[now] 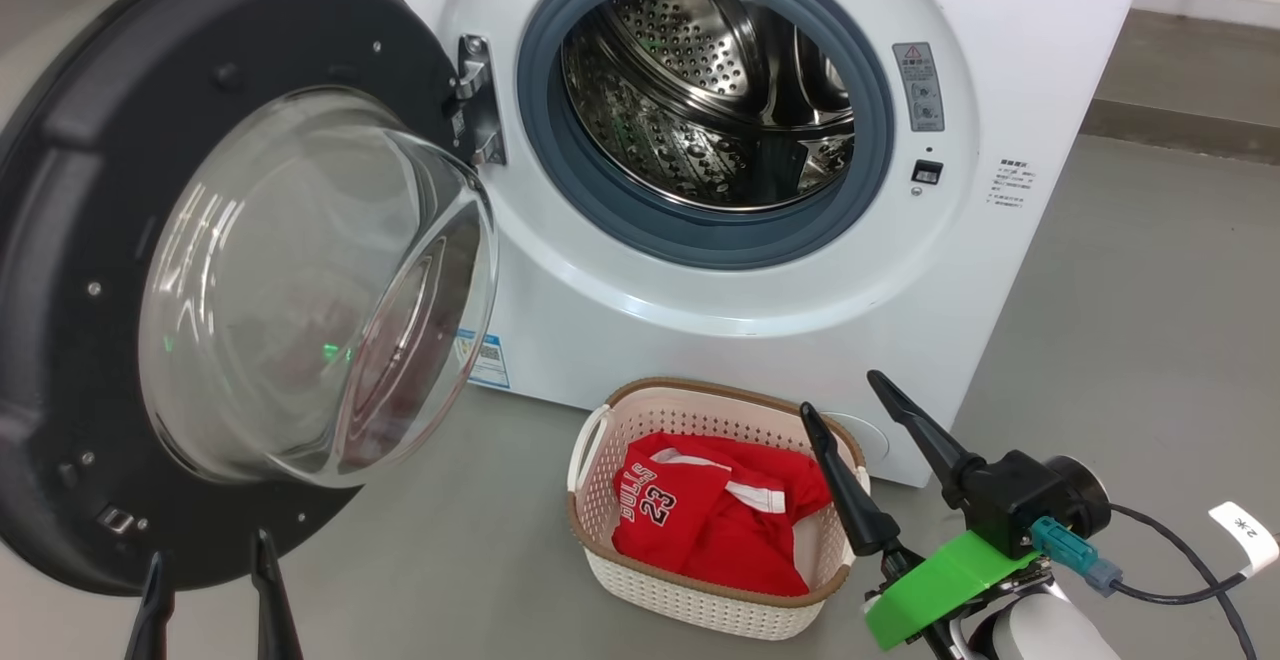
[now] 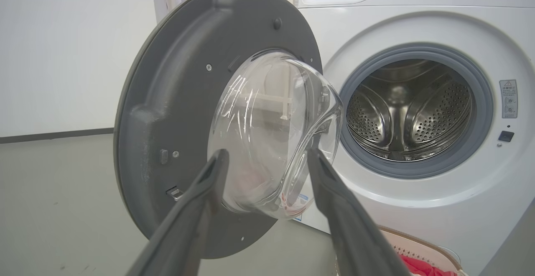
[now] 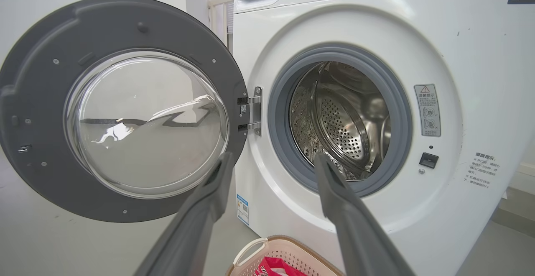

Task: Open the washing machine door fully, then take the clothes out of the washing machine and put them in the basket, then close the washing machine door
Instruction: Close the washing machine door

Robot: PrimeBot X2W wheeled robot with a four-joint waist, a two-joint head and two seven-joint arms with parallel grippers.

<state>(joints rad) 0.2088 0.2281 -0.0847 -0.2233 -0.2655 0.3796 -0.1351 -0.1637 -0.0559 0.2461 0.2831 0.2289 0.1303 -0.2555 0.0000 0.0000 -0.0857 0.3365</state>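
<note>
The washing machine (image 1: 800, 270) stands ahead with its door (image 1: 120, 270) swung wide open to the left, glass bowl facing me. Its steel drum (image 1: 710, 90) looks empty. The red clothes (image 1: 715, 525) with white "BULLS" lettering and a black "23" lie in the cream basket (image 1: 700, 600) on the floor before the machine. My right gripper (image 1: 845, 400) hangs open just right of the basket, holding nothing. My left gripper (image 1: 210, 550) is open at the lower left, just below the door's rim. In the left wrist view the left gripper (image 2: 267, 154) points at the door's glass (image 2: 271, 129).
Grey floor (image 1: 1150, 320) spreads to the right of the machine and around the basket. The open door takes up the left side. A cable with a white tag (image 1: 1245, 535) trails from my right wrist. A white wall (image 2: 62, 50) stands behind the door.
</note>
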